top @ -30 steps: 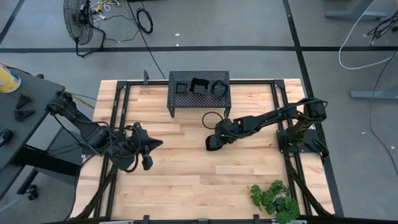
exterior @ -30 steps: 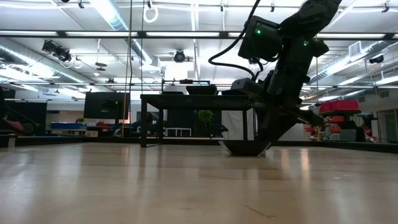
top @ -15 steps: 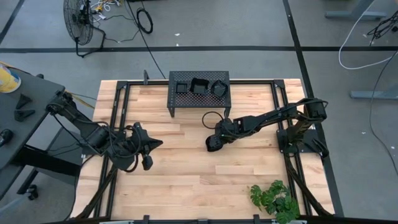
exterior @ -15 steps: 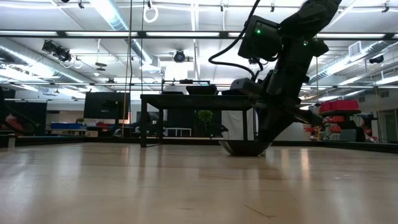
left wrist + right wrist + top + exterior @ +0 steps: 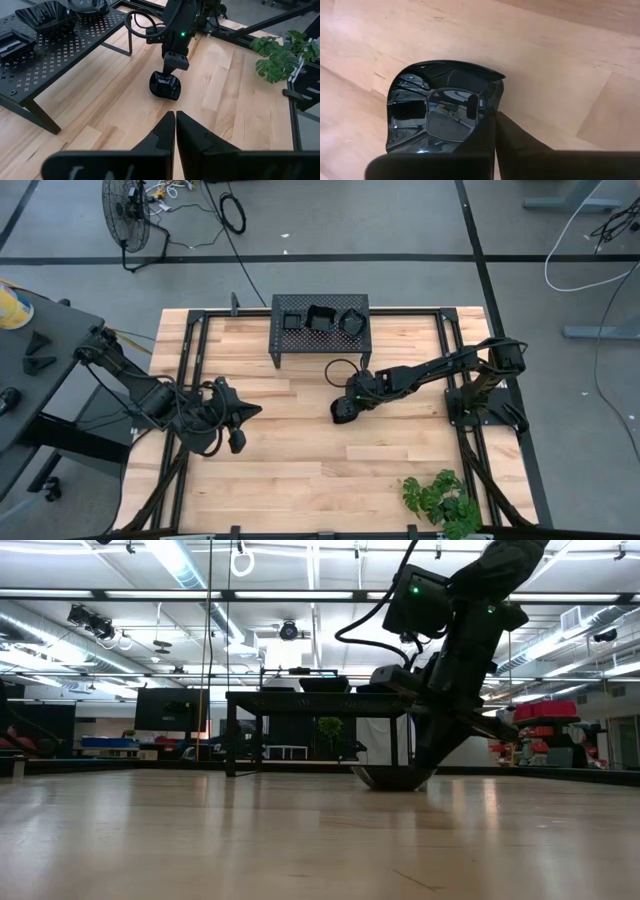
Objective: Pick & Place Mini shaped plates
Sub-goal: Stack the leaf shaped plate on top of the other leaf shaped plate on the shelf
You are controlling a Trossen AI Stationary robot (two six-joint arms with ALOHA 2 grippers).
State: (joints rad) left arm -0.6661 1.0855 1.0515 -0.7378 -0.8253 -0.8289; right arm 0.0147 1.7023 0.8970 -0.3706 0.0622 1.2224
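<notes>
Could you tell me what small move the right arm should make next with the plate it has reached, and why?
Probably a short straight lift. The right gripper is shut on the rim of a small black plate that sits on the wooden table. Three plates already lie on the metal stand, so raising this one clear of the wood would come before carrying it there. The left gripper waits shut.

stand (image 5: 319, 330): at the back of the table (image 5: 300, 470), in the middle
three plates (image 5: 321, 318): on top of the stand, in a row
one plate (image 5: 342, 412): on the table, in front of the stand
right gripper (image 5: 350, 406): on that plate's rim
left gripper (image 5: 238, 423): left side, far from the plate
plant (image 5: 440, 500): front right corner
</notes>
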